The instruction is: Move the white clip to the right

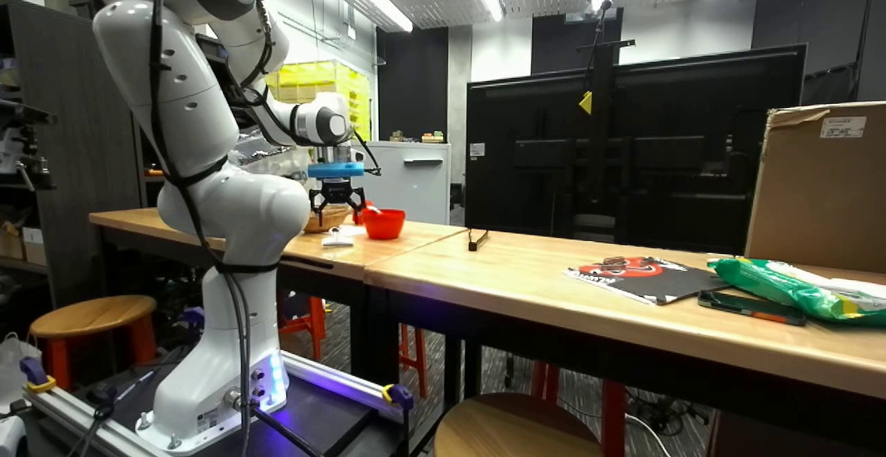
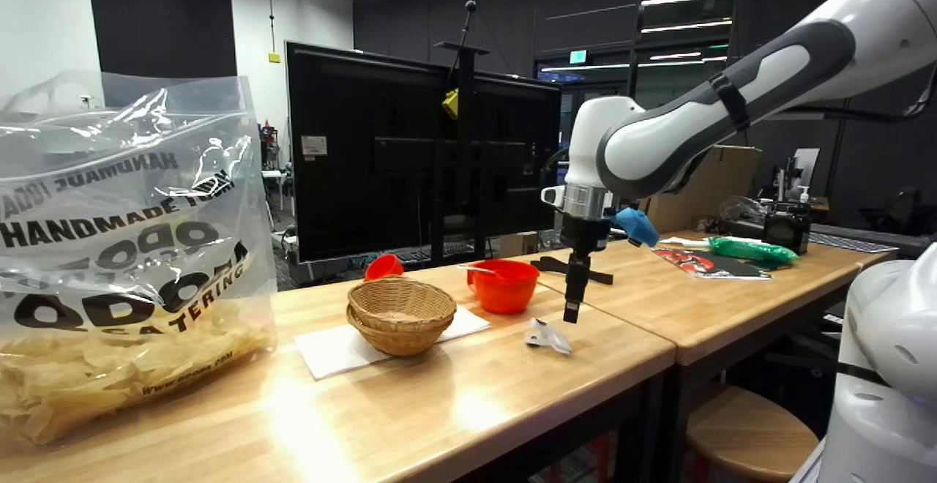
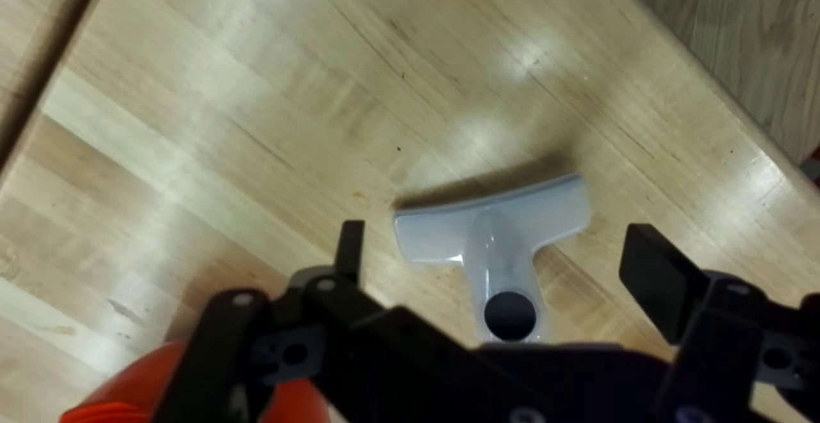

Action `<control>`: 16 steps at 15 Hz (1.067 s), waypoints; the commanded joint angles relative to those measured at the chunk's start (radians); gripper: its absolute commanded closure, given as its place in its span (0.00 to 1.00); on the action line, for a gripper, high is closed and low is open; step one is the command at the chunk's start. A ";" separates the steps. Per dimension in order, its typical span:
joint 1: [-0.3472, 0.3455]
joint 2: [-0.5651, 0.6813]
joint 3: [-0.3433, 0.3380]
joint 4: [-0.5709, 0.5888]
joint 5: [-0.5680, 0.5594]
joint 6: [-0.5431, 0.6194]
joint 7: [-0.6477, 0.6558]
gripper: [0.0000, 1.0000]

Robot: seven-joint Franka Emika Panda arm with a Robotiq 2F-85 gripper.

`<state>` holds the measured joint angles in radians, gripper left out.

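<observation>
See gripper (image 3: 503, 268) nearest, spread and holding nothing, above the clip (image 3: 496, 231) lying on the table (image 3: 275, 99) near the bowl (image 2: 505, 291). Could skid or tip the glossy clip by closing off-centre; might bump the bowl if lowered askew.

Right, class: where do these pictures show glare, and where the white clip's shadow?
In an exterior view, glare whitens patches of tabletop and glints off the plastic bag; in the wrist view, highlights spot the tabletop, and a shadow runs along one side of the white clip.
</observation>
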<state>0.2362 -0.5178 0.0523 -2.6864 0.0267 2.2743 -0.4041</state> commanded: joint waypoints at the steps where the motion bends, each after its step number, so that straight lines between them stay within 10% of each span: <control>1: 0.051 0.059 -0.033 0.035 0.039 0.038 -0.090 0.00; 11: 0.112 0.140 -0.034 0.032 0.180 0.073 -0.207 0.00; 12: 0.109 0.142 -0.036 0.034 0.183 0.078 -0.211 0.25; 16: 0.097 0.129 -0.036 0.035 0.172 0.084 -0.205 0.44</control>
<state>0.3373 -0.3929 0.0200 -2.6486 0.1842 2.3486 -0.5856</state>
